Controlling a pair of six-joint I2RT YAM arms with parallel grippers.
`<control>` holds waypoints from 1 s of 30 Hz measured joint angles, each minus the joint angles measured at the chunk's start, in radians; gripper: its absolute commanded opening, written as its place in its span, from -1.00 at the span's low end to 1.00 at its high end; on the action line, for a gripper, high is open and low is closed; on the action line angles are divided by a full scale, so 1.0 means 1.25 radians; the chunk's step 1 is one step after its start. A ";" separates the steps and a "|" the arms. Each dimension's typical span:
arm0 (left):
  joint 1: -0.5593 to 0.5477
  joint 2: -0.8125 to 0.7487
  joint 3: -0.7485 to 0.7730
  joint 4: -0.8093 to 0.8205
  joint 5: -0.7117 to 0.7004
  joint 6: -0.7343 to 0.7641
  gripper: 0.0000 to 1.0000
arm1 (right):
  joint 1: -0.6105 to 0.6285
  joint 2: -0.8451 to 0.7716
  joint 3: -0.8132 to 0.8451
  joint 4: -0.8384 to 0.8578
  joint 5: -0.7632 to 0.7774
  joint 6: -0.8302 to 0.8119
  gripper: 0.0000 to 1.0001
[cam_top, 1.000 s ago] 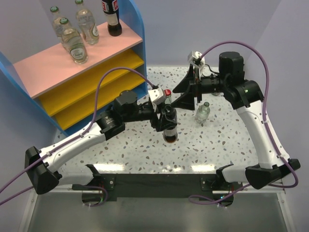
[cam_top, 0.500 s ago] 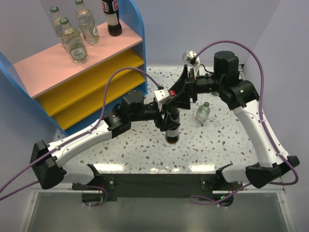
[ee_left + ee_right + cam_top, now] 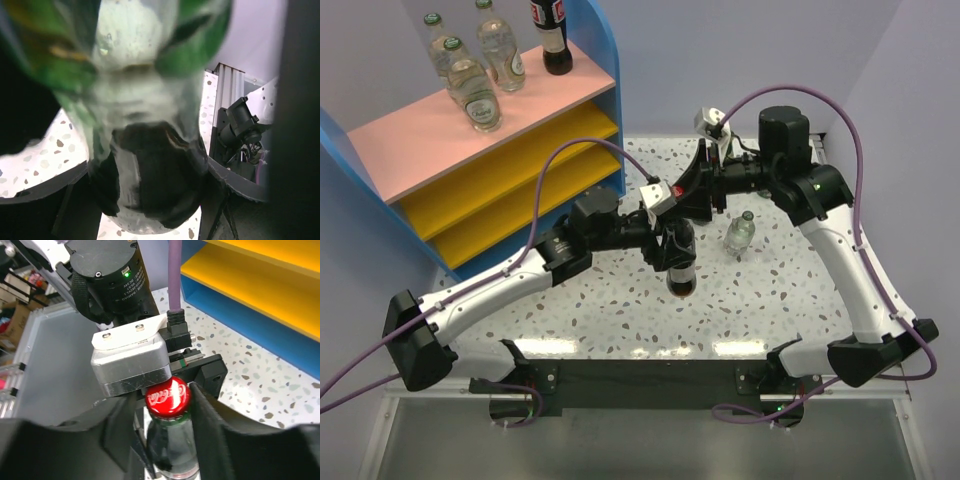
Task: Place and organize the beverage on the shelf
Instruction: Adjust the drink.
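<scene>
Script in white loops on red cap (image 3: pixel 167 392): Coca-Cola, read from the right wrist view. Round, glossy metal, crimped at the rim, topping cola bottle (image 3: pixel 680 268) with dark contents, tilted over the middle of the counter (image 3: pixel 620 315). Base off the speckled, terrazzo-like surface.

Left tool (image 3: pixel 667 248) clamped on the bottle's body from the side; in the left wrist view, rounded glass wall close up, dark liquid low, greenish glints above.

Right tool (image 3: pixel 162 407) set round the neck just under the cap, black fingers (image 3: pixel 215 425) drawn in to flank it closely on both sides. Pressing or just short of contact: cannot tell.

Small clear bottle (image 3: pixel 740 233) upright on the counter, near the right tool, label unreadable.

Shelf (image 3: pixel 415 150) at the far left corner: curved blue side panels (image 3: pixel 605 45), matte pink top board (image 3: pixel 400 140), two yellow lower boards (image 3: pixel 520 150). On the pink board, three clear bottles (image 3: pixel 475 95) with green caps and oval green-and-white labels, print too small to read. Beside them, at the board's right end against the blue panel, second cola bottle (image 3: pixel 553 45) with red label.
</scene>
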 measured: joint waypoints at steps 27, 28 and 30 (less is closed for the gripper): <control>-0.008 -0.003 0.004 0.105 0.025 -0.039 -0.28 | -0.011 -0.009 0.084 -0.057 0.004 -0.080 -1.00; -0.008 -0.005 0.002 0.115 0.026 -0.041 -0.22 | -0.012 -0.012 0.086 -0.055 0.008 -0.076 -1.00; -0.009 -0.006 -0.004 0.134 0.027 -0.045 -0.08 | -0.015 -0.016 0.089 -0.052 0.012 -0.066 -1.00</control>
